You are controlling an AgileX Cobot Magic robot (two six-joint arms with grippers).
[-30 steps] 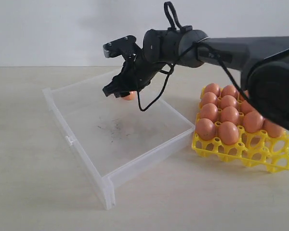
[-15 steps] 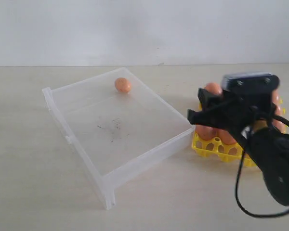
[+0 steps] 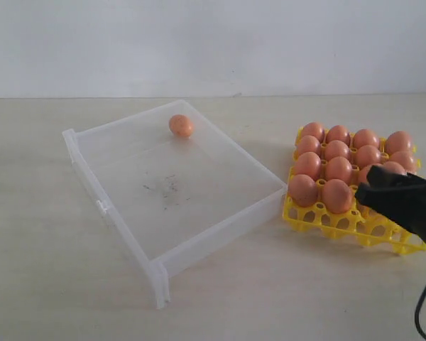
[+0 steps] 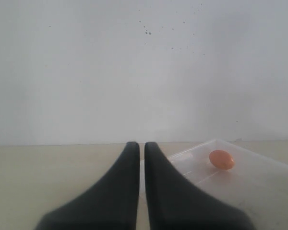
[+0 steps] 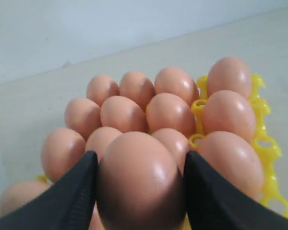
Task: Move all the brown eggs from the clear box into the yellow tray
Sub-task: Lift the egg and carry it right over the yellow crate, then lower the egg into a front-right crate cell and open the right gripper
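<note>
Smooth oval eggs (image 3: 339, 151), yellow lattice tray (image 3: 309, 219)

Left gripper (image 4: 140, 146) pressed closed, empty. Right gripper (image 5: 140, 160), at four o'clock in the exterior view, clasps a brown egg (image 5: 139, 191).

Shells of brown eggs (image 3: 339, 195): smooth, soft sheen, faint speckle. Walls of clear box (image 3: 220, 229): transparent plastic, glossy; floor dark-scuffed near middle. Lattice of yellow tray (image 3: 319, 222): bright moulded plastic, slight gloss. Pale worktop (image 3: 42, 284): matt, faintly streaked. Fingers (image 4: 117, 191) of left gripper (image 4: 140, 148): matt black, smooth.
</note>
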